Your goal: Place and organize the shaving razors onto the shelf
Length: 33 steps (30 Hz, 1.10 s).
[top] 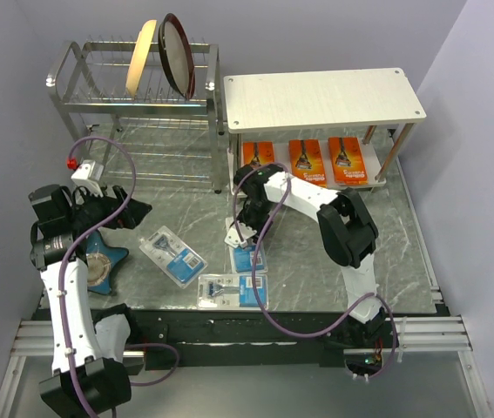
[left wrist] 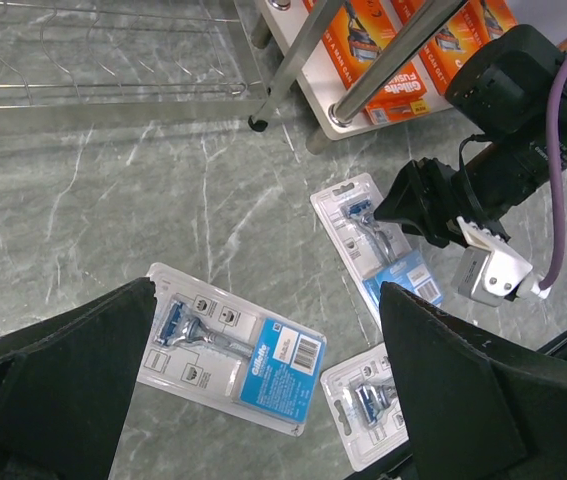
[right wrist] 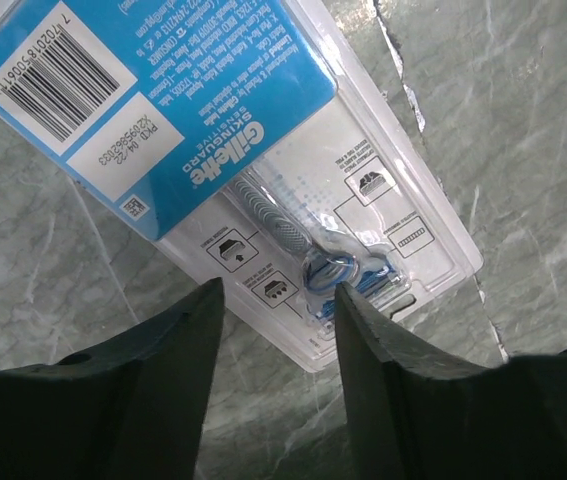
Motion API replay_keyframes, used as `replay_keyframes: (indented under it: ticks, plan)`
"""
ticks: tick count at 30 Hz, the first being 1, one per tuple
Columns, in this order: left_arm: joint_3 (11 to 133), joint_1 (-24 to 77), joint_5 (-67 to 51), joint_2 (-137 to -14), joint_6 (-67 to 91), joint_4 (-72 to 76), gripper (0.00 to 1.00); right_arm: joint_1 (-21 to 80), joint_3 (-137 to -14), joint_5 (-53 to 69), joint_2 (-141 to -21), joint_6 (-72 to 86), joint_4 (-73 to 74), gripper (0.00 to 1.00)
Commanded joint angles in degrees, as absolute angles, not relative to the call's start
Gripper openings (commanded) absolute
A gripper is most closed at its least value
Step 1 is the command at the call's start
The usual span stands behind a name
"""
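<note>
Three orange shaving razors lie side by side on the lower board of the white shelf. Three clear and blue packs lie flat on the marble table: one at left, one at the front edge, one in the middle. My right gripper hangs low over the middle pack, jaws partly open, tips astride its razor-head end, the pack still flat on the table. My left gripper is wide open above the left pack, holding nothing.
A chrome dish rack with two plates stands at the back left, next to the shelf's legs. A blue star-shaped object lies beside the left arm. The table's front edge runs just in front of the front pack.
</note>
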<state>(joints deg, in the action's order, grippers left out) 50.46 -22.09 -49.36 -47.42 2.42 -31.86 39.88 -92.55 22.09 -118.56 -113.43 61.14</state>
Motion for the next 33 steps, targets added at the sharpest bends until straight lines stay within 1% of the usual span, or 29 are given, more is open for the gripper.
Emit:
replay_keyframes:
  ticks: [1, 8, 13, 17, 19, 21, 22, 23, 26, 29, 32, 33]
  plan:
    - [50.0, -22.7, -51.4, -47.3, 4.0, -28.7, 0.99, 40.4, -92.7, 22.9, -117.5, -130.6, 61.1, 0.57]
    - [49.7, -22.9, -52.0, -48.1, 5.3, -27.7, 0.99, 42.1, -93.2, 23.6, -118.7, -129.4, 60.3, 0.57]
    - [50.0, -22.9, -51.9, -48.4, 5.4, -28.0, 0.99, 43.3, -90.8, 20.7, -119.6, -130.3, 58.6, 0.55]
    - [50.3, -22.8, -51.9, -48.6, 5.7, -28.2, 0.99, 43.8, -91.0, 17.3, -121.7, -129.5, 59.2, 0.46]
    - [50.4, -22.9, -51.9, -48.5, 5.8, -28.3, 0.99, 43.7, -91.5, 15.0, -122.9, -128.3, 59.8, 0.43]
    - [50.4, -22.9, -51.9, -48.8, 6.1, -28.2, 1.00, 43.4, -91.2, 13.6, -123.3, -127.4, 59.9, 0.36]
    - [50.4, -22.9, -52.1, -48.9, 6.4, -28.2, 0.99, 43.2, -91.3, 12.6, -123.5, -127.0, 60.6, 0.31]
    - [50.4, -22.8, -52.2, -49.0, 6.8, -27.9, 0.99, 43.0, -91.5, 12.3, -123.5, -126.5, 61.1, 0.22]
    - [50.2, -22.8, -52.8, -49.2, 7.6, -27.4, 0.99, 42.3, -91.1, 11.9, -122.3, -122.8, 62.3, 0.09]
    - [49.9, -22.8, -53.3, -49.1, 8.1, -26.8, 0.99, 40.7, -89.1, 13.3, -118.8, -118.0, 64.0, 0.06]
    - [49.3, -22.8, -54.1, -48.9, 9.2, -25.4, 0.99, 39.1, -84.1, 14.8, -111.2, -115.5, 65.8, 0.05]
    - [48.6, -22.8, -54.5, -48.7, 10.4, -24.7, 0.99, 38.2, -82.8, 16.5, -106.4, -115.0, 66.4, 0.05]
